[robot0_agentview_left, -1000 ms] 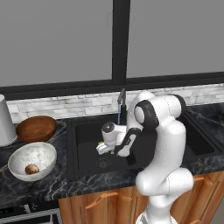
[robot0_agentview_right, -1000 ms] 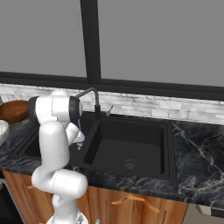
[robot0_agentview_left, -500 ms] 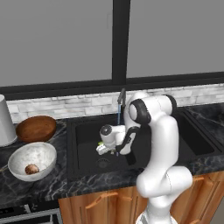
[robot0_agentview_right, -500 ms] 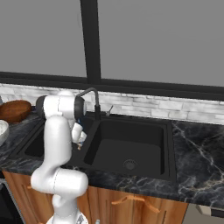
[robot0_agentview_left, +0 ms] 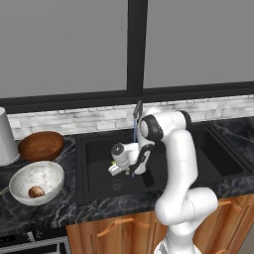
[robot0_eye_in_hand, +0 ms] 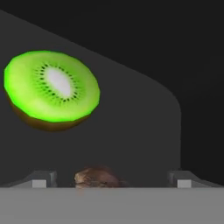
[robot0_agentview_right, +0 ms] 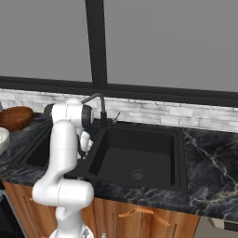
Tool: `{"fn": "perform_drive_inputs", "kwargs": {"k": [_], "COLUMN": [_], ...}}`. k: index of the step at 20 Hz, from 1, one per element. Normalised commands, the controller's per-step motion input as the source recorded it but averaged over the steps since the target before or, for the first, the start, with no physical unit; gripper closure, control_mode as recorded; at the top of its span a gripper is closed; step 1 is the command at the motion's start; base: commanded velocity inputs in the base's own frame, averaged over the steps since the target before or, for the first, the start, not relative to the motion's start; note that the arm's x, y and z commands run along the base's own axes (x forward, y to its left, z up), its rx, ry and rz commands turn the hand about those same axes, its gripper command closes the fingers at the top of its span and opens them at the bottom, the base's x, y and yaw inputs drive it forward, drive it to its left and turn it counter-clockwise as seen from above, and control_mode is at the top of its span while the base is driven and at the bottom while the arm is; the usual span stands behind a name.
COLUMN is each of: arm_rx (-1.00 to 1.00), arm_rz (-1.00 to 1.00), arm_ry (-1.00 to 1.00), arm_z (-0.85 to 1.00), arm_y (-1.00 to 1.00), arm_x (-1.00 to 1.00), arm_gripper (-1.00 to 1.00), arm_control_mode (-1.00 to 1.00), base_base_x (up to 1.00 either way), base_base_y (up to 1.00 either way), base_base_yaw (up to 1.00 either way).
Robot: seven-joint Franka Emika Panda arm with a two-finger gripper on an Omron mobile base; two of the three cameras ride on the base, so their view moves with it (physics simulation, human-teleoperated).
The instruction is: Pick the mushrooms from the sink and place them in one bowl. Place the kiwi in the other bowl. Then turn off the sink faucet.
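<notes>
My gripper [robot0_agentview_left: 113,171] reaches down into the left basin of the black sink [robot0_agentview_left: 96,144], jaws open. In the hand view a tan-brown mushroom [robot0_eye_in_hand: 98,177] lies low between the two fingertips of the gripper [robot0_eye_in_hand: 111,181], untouched. A halved bright green kiwi [robot0_eye_in_hand: 51,89] rests on the basin floor beyond it, to the upper left. Another mushroom [robot0_agentview_left: 34,191] lies in the white speckled bowl [robot0_agentview_left: 47,171] on the left counter. Behind that bowl stands the wooden bowl [robot0_agentview_left: 40,145], with nothing showing in it. A thin blue stream falls from the faucet [robot0_agentview_left: 137,109].
A pale canister [robot0_agentview_left: 5,136] stands at the far left of the counter. The sink's right basin [robot0_agentview_right: 135,158] holds nothing. A window and a tiled ledge [robot0_agentview_right: 153,116] run behind the sink, and the counter's front edge lies near the arm's base.
The gripper has shifted slightly left and lower in the left basin. Its jaws have stayed open, and the bowls are as before.
</notes>
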Motion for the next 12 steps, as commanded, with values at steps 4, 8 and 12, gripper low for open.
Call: {"fn": "perform_drive_inputs", "kwargs": {"k": [4, 8, 12], "arm_rx": [-0.05, -0.04, 0.0], "arm_rz": [0.01, 0.0, 0.0], "arm_ry": [0.0, 0.0, 0.0], "arm_z": [-0.34, -0.34, -0.23], "arm_y": [0.0, 0.0, 0.0], "arm_x": [0.2, 0.25, 0.14], "arm_gripper": [-1.0, 1.0, 1.0], "arm_control_mode": [-1.0, -1.0, -1.0], "base_base_x": [0.0, 0.0, 0.0], "base_base_y": [0.0, 0.0, 0.0], "base_base_yaw": [0.0, 0.0, 0.0]}}
